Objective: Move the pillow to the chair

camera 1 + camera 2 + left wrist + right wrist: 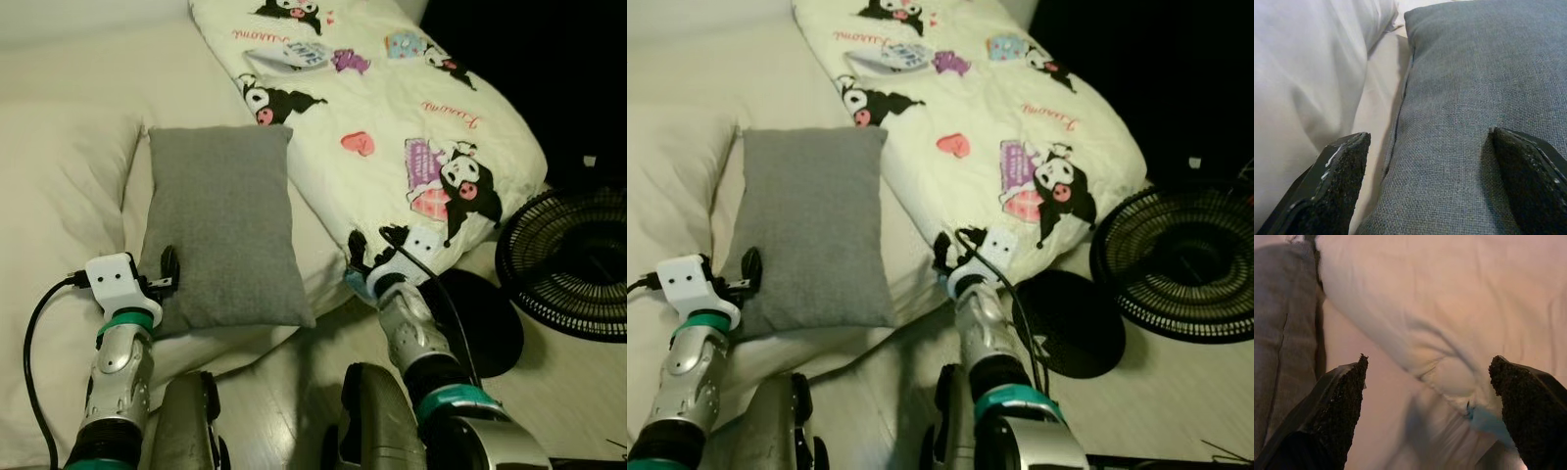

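A grey rectangular pillow lies flat on the cream bed sheet. My left gripper is at the pillow's near left corner. It is open and straddles the pillow's left seam, one finger over the sheet and the other over the grey fabric. My right gripper hovers open at the bed's edge, just right of the pillow's near right corner and apart from it. Between its fingers I see sheet and duvet, with the pillow off to one side.
A white bed pillow lies left of the grey one. A cartoon-print duvet covers the bed's right side. On the floor to the right stand a black fan grille and a round black base.
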You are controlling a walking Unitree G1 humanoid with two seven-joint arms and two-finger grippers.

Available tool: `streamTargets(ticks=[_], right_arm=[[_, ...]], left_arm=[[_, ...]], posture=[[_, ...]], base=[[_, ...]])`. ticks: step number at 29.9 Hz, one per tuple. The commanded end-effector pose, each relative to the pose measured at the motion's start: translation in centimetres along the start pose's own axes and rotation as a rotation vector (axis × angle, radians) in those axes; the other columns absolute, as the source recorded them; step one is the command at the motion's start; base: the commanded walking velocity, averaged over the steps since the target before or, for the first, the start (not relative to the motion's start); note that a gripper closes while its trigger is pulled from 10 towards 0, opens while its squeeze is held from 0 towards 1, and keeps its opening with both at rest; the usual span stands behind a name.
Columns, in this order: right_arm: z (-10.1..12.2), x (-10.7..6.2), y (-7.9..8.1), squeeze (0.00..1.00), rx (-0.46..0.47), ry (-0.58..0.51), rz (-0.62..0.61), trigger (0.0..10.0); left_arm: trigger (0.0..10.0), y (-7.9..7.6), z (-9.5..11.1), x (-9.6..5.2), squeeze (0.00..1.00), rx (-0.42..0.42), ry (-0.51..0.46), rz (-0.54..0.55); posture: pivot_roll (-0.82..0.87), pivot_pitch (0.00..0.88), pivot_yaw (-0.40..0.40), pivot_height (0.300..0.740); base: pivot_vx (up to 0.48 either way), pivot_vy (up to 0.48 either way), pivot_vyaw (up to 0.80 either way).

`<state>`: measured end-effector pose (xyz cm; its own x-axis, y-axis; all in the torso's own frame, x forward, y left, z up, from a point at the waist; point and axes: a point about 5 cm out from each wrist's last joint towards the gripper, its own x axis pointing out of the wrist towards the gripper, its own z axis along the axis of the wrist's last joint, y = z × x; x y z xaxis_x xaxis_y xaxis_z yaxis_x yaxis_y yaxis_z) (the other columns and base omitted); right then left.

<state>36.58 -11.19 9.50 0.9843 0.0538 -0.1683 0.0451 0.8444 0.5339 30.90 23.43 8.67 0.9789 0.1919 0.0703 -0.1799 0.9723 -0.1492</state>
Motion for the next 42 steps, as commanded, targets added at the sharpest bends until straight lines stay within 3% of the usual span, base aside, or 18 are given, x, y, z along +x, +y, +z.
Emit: streamTargets(ticks=[1, 5, 11, 13, 17, 19, 21, 25, 29, 30, 33, 34, 37, 38, 39, 40, 41, 42], right_arm=[[-1.0, -0.1, -0.2, 1.00, 0.072, 0.046, -0.012, 10.0], [-1.4, 0.1, 0.7, 1.00, 0.152, 0.080, 0.015, 10.0], [-2.9, -0.2, 2.0, 1.00, 0.201, 0.143, 0.070, 10.0], [-4.5, -0.7, 3.6, 1.00, 0.265, 0.221, 0.164, 10.0], [-5.7, -1.3, 5.1, 1.00, 0.329, 0.277, 0.261, 10.0], [-6.4, -1.8, 6.5, 1.00, 0.405, 0.308, 0.349, 10.0], [-6.9, -2.2, 7.5, 1.00, 0.454, 0.328, 0.419, 10.0], [-7.0, -2.3, 7.8, 1.00, 0.461, 0.334, 0.442, 10.0], [-7.6, -3.0, 8.9, 1.00, 0.469, 0.370, 0.546, 10.0], [-8.7, -4.0, 9.6, 0.00, 0.402, 0.429, 0.645, 10.0], [-9.5, -4.7, 10.1, 0.00, 0.353, 0.475, 0.714, 10.0], [-10.4, -5.4, 10.2, 0.00, 0.284, 0.520, 0.750, 10.0], [-10.4, -5.4, 10.2, 0.00, 0.284, 0.520, 0.750, 10.0], [-11.1, -5.9, 10.0, 0.00, 0.238, 0.544, 0.764, 3.6], [-11.1, -5.9, 10.0, 0.00, 0.238, 0.544, 0.764, 3.6], [-11.7, -6.3, 9.8, 0.00, 0.214, 0.559, 0.780, 0.0], [-11.7, -6.3, 9.8, 0.00, 0.214, 0.559, 0.780, 0.0], [-12.0, -6.7, 9.6, 0.00, 0.204, 0.569, 0.797, 0.0]], left_arm=[[10.0, 0.5, -1.0, -0.4, 1.00, -0.015, 0.042, 0.001], [10.0, 1.2, -0.9, -0.1, 1.00, -0.017, 0.036, -0.013], [10.0, 1.4, -2.2, -0.3, 1.00, -0.011, 0.124, -0.059], [10.0, 0.7, -3.6, -0.8, 1.00, -0.078, 0.205, -0.117], [10.0, -0.3, -4.4, -1.1, 1.00, -0.177, 0.251, -0.174], [10.0, -1.5, -5.1, -1.6, 0.55, -0.248, 0.281, -0.245], [10.0, -2.4, -5.4, -2.0, 0.02, -0.280, 0.295, -0.304], [10.0, -2.6, -5.5, -2.0, 0.02, -0.295, 0.298, -0.323], [10.0, -3.4, -5.5, -2.2, 0.00, -0.331, 0.304, -0.374], [10.0, -4.0, -5.4, -2.4, 0.00, -0.358, 0.301, -0.415], [10.0, -4.4, -5.3, -2.6, 0.00, -0.378, 0.297, -0.444], [10.0, -4.7, -5.2, -2.7, 0.00, -0.392, 0.293, -0.468], [10.0, -4.7, -5.2, -2.7, 0.00, -0.392, 0.293, -0.468], [10.0, -5.0, -5.1, -2.8, 0.00, -0.404, 0.290, -0.492], [10.0, -5.0, -5.1, -2.8, 0.00, -0.404, 0.290, -0.492], [7.7, -5.4, -4.9, -2.9, 0.00, -0.412, 0.286, -0.523], [7.7, -5.4, -4.9, -2.9, 0.00, -0.412, 0.286, -0.523], [0.0, -5.7, -4.8, -3.0, 0.00, -0.416, 0.284, -0.552]], posture=[[0.01, 0.268, -0.060, 0.580], [0.01, 0.293, -0.062, 0.580], [0.01, 0.314, -0.050, 0.580], [0.01, 0.313, -0.043, 0.580], [0.01, 0.309, -0.038, 0.580], [0.02, 0.311, -0.035, 0.580], [0.02, 0.311, -0.032, 0.580], [0.02, 0.311, -0.032, 0.580], [0.03, 0.311, -0.031, 0.580], [0.03, 0.311, -0.031, 0.580], [0.04, 0.309, -0.029, 0.580], [0.04, 0.309, -0.027, 0.580], [0.04, 0.309, -0.027, 0.580], [0.04, 0.308, -0.025, 0.580], [0.04, 0.308, -0.025, 0.580], [0.05, 0.309, -0.017, 0.580], [0.05, 0.309, -0.017, 0.580], [0.05, 0.308, -0.013, 0.580]], base=[[0.000, 0.000, 0.00], [0.000, 0.000, 0.00], [0.000, 0.000, 0.00], [0.000, 0.000, 0.00], [0.000, 0.000, 0.00], [0.000, 0.000, 0.00], [0.000, 0.000, 0.00], [0.000, 0.000, 0.00], [0.000, 0.000, 0.00], [0.000, 0.000, 0.00], [0.000, 0.000, 0.00], [0.000, 0.000, 0.00], [0.000, 0.000, 0.00], [0.000, 0.000, 0.00], [0.000, 0.000, 0.00], [0.000, 0.000, 0.00], [0.000, 0.000, 0.00], [0.000, 0.000, 0.00]])
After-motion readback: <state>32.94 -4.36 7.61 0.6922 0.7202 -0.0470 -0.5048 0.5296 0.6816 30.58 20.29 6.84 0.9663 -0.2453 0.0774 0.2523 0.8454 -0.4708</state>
